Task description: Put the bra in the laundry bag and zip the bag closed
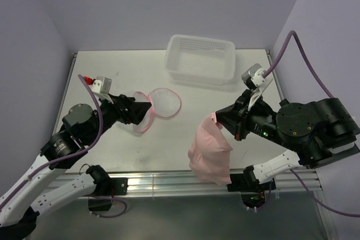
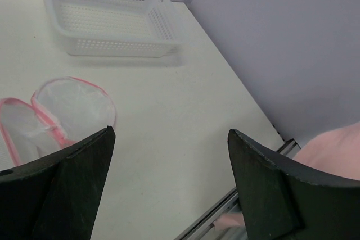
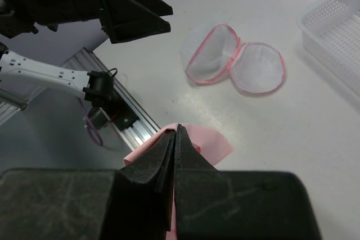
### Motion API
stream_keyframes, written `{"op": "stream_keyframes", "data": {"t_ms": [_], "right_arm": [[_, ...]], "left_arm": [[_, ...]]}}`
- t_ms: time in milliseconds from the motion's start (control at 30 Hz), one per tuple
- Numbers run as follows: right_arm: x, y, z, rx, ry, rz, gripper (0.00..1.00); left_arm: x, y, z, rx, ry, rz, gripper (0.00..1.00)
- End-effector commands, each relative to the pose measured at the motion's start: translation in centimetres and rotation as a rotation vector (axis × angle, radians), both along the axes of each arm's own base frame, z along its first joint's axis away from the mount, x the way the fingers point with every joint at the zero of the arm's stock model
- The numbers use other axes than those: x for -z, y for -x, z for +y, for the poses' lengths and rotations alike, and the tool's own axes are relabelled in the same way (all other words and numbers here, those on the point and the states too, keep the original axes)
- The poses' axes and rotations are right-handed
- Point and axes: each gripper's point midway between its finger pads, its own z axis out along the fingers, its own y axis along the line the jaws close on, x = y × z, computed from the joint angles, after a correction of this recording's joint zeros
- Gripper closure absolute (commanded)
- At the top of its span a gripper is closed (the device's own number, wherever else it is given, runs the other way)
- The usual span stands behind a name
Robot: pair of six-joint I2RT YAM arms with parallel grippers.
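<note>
The light-pink bra (image 1: 209, 153) hangs from my right gripper (image 1: 216, 120), which is shut on its top edge and holds it above the table's front right. In the right wrist view the pink fabric (image 3: 211, 141) shows under the closed fingertips (image 3: 177, 130). The laundry bag (image 1: 160, 105) lies open on the table as two round white mesh halves with a pink zipper rim; it also shows in the left wrist view (image 2: 62, 111) and the right wrist view (image 3: 236, 63). My left gripper (image 1: 147, 107) is open and empty, its tips high above the bag's left half.
A white perforated plastic basket (image 1: 201, 59) stands at the back of the table, right of centre. The aluminium rail (image 1: 169, 181) runs along the table's front edge. Purple walls close in the left, back and right sides.
</note>
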Motion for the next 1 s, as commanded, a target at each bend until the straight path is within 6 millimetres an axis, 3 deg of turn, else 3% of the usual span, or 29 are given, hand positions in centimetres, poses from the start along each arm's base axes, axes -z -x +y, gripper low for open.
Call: {"op": "stream_keyframes", "data": {"t_ms": [0,200,267,300,333,367,400,433,467,500,567,633,667,700,767,800,967], "right_arm": [[-1.9,-0.2,-0.5,0.015,-0.023,-0.022,1.0],[-0.1,-1.6,0.1,0.13,0.058,-0.057,1.0],[1.9,-3.2,-0.1,0.197,0.109,-0.045,1.0],[1.4,-3.9,0.0,0.203,0.051,-0.049,1.0],[5.1,-3.5,1.8,0.123,0.13,0.002,1.0],[5.9,-5.9,1.9,0.192,0.107,0.023,1.0],[8.9,-6.6,1.9,0.196,0.182,0.037,1.0],[9.9,-7.3,1.9,0.207,0.196,0.053,1.0],[10.3,-9.6,1.3,0.282,0.17,0.057,1.0],[12.4,-10.4,1.3,0.282,0.218,0.065,1.0],[13.3,-12.6,0.8,0.365,0.213,0.072,1.0],[15.9,-15.3,0.3,0.473,0.29,0.089,1.0],[16.2,-16.5,1.3,0.46,0.246,0.106,1.0],[18.4,-18.7,0.5,0.508,0.282,0.131,1.0],[19.5,-21.6,0.2,0.554,0.268,0.144,1.0],[21.4,-24.0,-1.4,0.624,0.309,0.178,1.0],[26.1,-29.1,-3.8,0.701,0.447,0.229,1.0]], "left_arm": [[-1.9,1.0,-0.4,0.058,0.022,-0.039,0.12],[-0.6,1.9,-2.4,0.175,0.04,-0.025,0.26],[0.2,1.5,-2.7,0.167,0.025,0.002,0.26],[0.3,1.5,-2.9,0.175,0.026,0.004,0.26],[0.5,1.5,-3.2,0.186,0.035,0.004,0.26],[0.6,1.4,-3.3,0.183,0.041,0.001,0.26],[1.6,1.2,-3.3,0.177,0.037,0.013,0.26],[1.6,1.0,-3.4,0.168,0.052,0.015,0.25],[2.2,0.9,-3.6,0.169,0.052,0.023,0.25],[3.2,0.8,-3.8,0.172,0.044,0.04,0.25],[4.3,0.2,-4.4,0.17,0.029,0.066,0.25],[5.0,-0.3,-4.8,0.167,0.021,0.076,0.24],[5.1,-0.7,-5.2,0.162,0.022,0.072,0.24],[5.3,-0.9,-5.4,0.162,0.021,0.073,0.24],[5.7,-1.6,-6.0,0.161,0.015,0.074,0.24],[5.8,-1.8,-6.2,0.164,0.011,0.075,0.24],[7.9,-2.5,-7.4,0.175,-0.011,0.117,0.23]]}}
